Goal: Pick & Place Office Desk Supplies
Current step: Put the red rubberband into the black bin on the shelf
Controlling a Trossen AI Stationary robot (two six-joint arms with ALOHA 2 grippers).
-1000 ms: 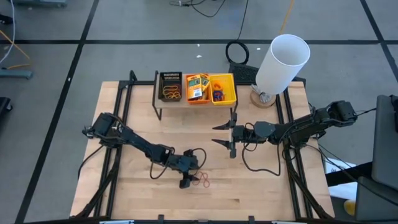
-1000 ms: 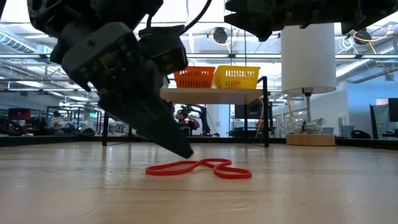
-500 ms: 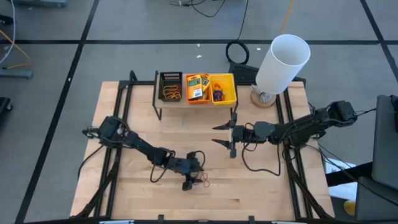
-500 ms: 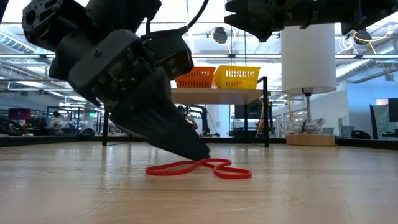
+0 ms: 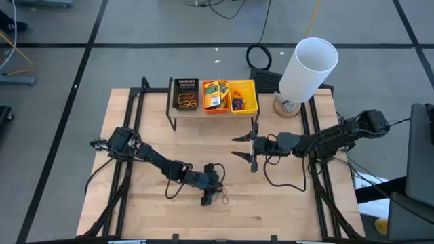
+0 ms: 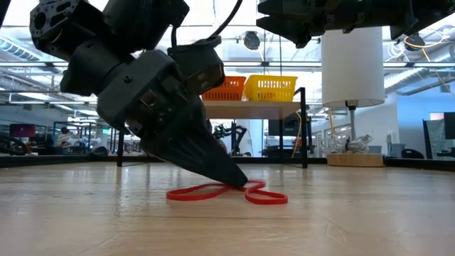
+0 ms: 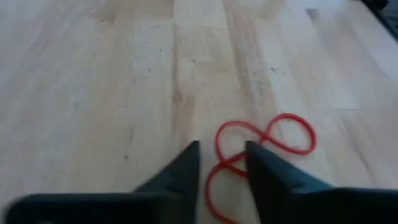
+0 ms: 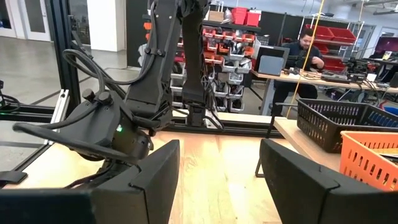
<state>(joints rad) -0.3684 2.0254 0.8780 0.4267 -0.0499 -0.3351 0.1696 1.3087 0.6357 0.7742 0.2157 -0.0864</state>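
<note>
The left gripper (image 5: pixel 212 192) is down at the desk (image 5: pixel 285 210) surface near the middle of the front edge, its arm reaching in from the left edge. Its jaws stand a narrow way apart, tips on the wood, straddling one strand of a red rubber band (image 7: pixel 264 146). The band lies flat in a twisted figure-eight; in the low view its loops (image 6: pixel 227 193) rest on the wood, with the dark fingertips (image 6: pixel 231 174) touching down on the middle of it. The band is not lifted.

At the back edge of the desk, centre, a small raised shelf (image 5: pixel 178 105) carries three bins side by side. The black bin (image 5: pixel 186 94), leftmost, holds orange and brown band loops. The orange bin (image 5: pixel 215 95) next to it holds yellow packs (image 5: pixel 215 90) with green-and-white labels. The yellow bin (image 5: pixel 243 97), rightmost, holds blue and purple loops; the exact count cannot be told.

The right gripper (image 5: pixel 246 149) hangs above the desk just in front of the shelf, right of centre, its arm coming in from the right edge. Its jaws are wide apart and hold nothing.

A big white cylinder (image 5: pixel 308 68) stands on a round base at the back right corner.

In the right wrist view, a person (image 8: pixel 306 53) sits at a bench in the room beyond the desk.
</note>
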